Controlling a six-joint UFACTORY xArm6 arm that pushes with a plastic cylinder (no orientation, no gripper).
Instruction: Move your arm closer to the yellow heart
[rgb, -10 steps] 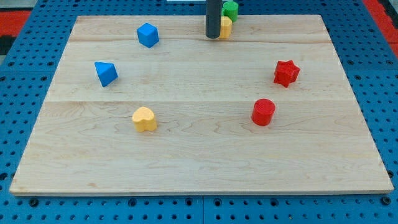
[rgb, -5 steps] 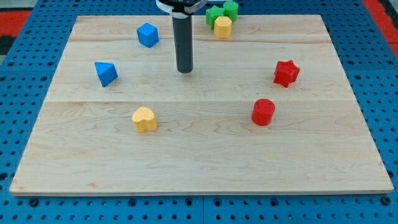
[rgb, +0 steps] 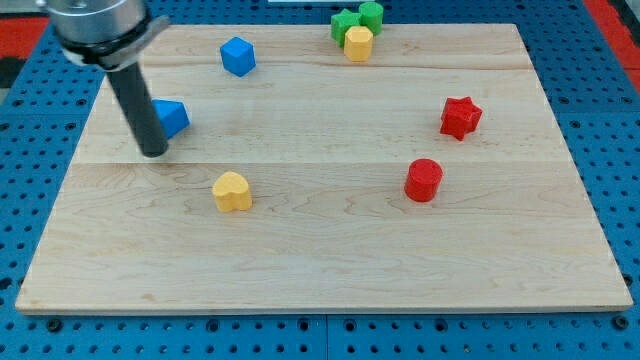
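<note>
The yellow heart (rgb: 232, 191) lies on the wooden board (rgb: 320, 250), left of centre and towards the view's bottom. My tip (rgb: 153, 152) rests on the board up and to the left of the heart, well apart from it. The rod stands just in front of the blue triangular block (rgb: 174, 117) and covers its left part.
A blue cube (rgb: 238, 56) sits near the view's top left. Two green blocks (rgb: 346, 21) (rgb: 371, 13) and a yellow block (rgb: 358, 43) cluster at the top edge. A red star (rgb: 460, 117) and a red cylinder (rgb: 423, 180) lie at the right.
My tip has slid from the top centre beside the yellow and green blocks, leftwards and downwards across the board, to the blue triangular block. No block has moved.
</note>
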